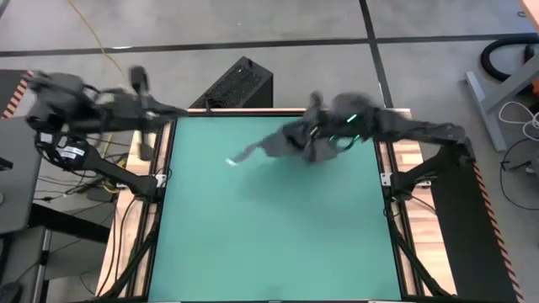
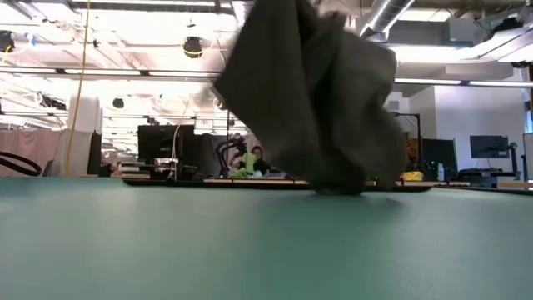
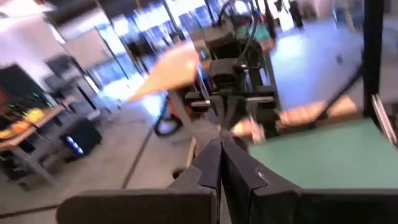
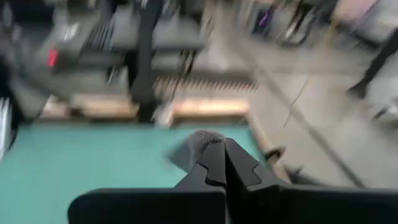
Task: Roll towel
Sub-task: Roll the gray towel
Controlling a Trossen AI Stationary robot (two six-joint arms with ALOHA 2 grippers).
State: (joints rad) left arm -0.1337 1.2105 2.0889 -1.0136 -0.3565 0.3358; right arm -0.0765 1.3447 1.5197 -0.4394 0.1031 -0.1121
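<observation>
From above, the right gripper (image 1: pixel 313 145) holds the dark grey towel (image 1: pixel 282 141) bunched over the far half of the green mat (image 1: pixel 269 227), probably to spread it for rolling; the left gripper (image 1: pixel 148 147), fingers together and empty, moves at the mat's far left edge. At table height, the towel hangs crumpled, its bottom touching the mat, with a bright workshop behind. The right wrist view shows fingers pinched on cloth.
</observation>
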